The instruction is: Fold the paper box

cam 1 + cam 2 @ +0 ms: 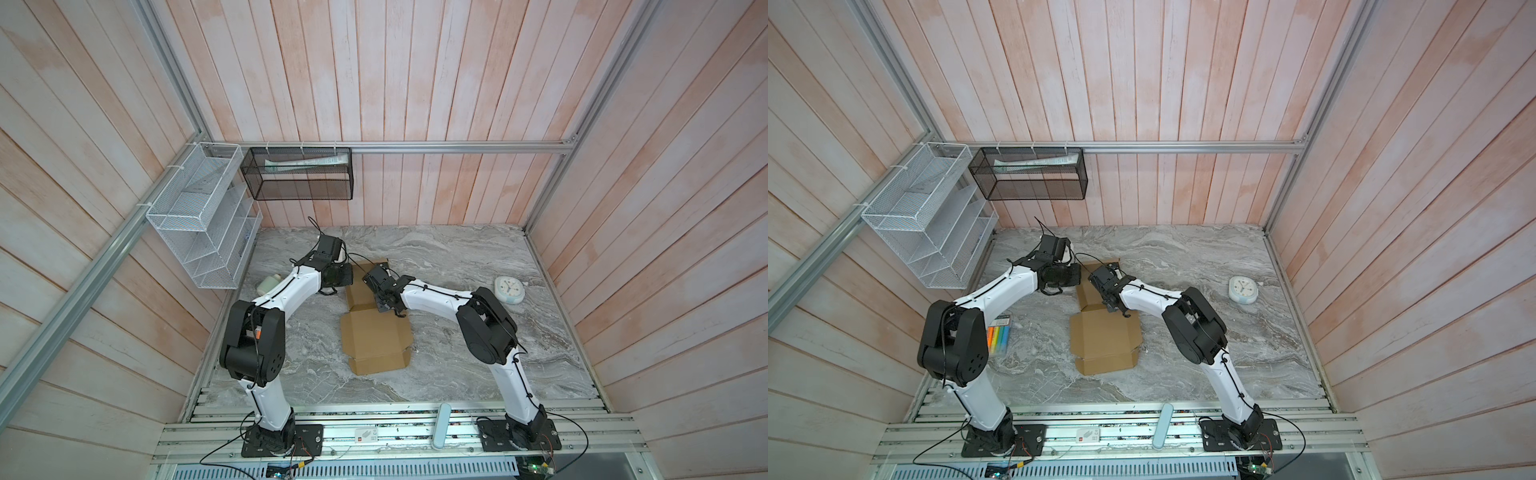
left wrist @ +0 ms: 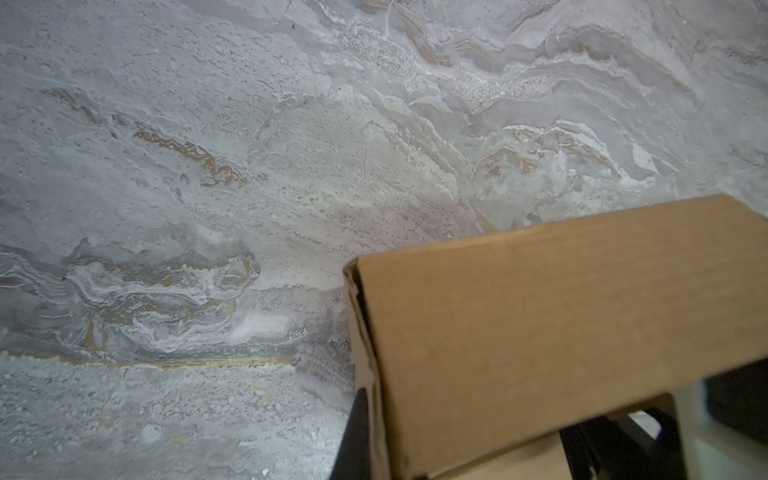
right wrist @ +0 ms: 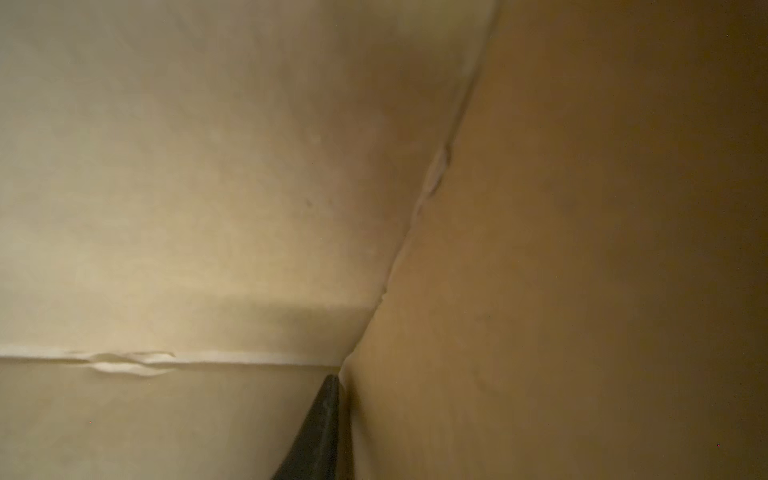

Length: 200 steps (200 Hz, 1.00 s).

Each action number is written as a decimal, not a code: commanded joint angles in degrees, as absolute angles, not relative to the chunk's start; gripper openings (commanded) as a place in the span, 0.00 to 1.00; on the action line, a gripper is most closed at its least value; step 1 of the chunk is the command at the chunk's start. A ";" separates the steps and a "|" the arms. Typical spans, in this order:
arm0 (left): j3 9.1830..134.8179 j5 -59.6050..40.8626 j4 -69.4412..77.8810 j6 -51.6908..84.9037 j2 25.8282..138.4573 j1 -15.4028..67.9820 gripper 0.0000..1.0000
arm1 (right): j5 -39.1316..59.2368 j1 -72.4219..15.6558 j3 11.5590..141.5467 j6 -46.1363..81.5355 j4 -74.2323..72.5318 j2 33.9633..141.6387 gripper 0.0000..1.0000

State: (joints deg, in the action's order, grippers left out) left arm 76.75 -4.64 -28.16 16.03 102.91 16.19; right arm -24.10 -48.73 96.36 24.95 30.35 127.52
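The paper box (image 1: 376, 340) (image 1: 1104, 338) is plain brown cardboard lying mid-table, its near panel flat and its far part (image 1: 361, 291) folded up into walls. My left gripper (image 1: 338, 276) (image 1: 1073, 276) sits at the far part's left wall. In the left wrist view one black finger (image 2: 358, 432) presses that wall's edge (image 2: 540, 316), and the gripper (image 2: 374, 401) is shut on it. My right gripper (image 1: 380, 297) (image 1: 1109, 300) is at the right wall. The right wrist view is filled with cardboard (image 3: 582, 249). There one finger (image 3: 320, 428) lies against the wall and the other is hidden behind it.
A white round clock (image 1: 509, 290) lies at the right of the marble table (image 1: 457, 353). A small white bottle (image 1: 269, 283) is by the left arm, and a pack of coloured markers (image 1: 998, 338) sits beside the left elbow. A white mesh rack (image 1: 199, 216) and a black mesh basket (image 1: 297, 172) hang on the walls.
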 commanded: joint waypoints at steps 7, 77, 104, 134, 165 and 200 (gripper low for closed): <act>76.57 -5.71 -26.36 15.97 102.94 15.82 0.00 | -23.35 -48.78 95.95 25.32 32.85 128.76 0.23; 76.29 -5.80 -26.47 15.81 102.58 15.81 0.00 | -23.67 -48.82 96.83 24.96 32.96 128.50 0.10; 76.18 -5.80 -26.52 15.55 102.09 15.74 0.00 | -23.59 -48.69 96.87 25.05 32.87 128.32 0.07; 75.82 -6.06 -26.59 15.23 101.53 15.75 0.09 | -22.81 -48.52 97.38 25.29 33.22 128.32 0.07; 74.08 -5.95 -25.86 15.16 100.46 15.67 0.25 | -21.13 -48.02 97.58 26.26 33.37 127.98 0.06; 71.06 -5.72 -24.18 15.49 99.24 15.73 0.34 | -20.61 -47.58 97.87 27.16 34.09 127.66 0.06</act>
State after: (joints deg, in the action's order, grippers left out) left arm 73.28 -5.63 -25.89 15.73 101.16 16.12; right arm -22.33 -48.16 96.82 25.56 30.87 127.52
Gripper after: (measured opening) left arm 0.330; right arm 0.093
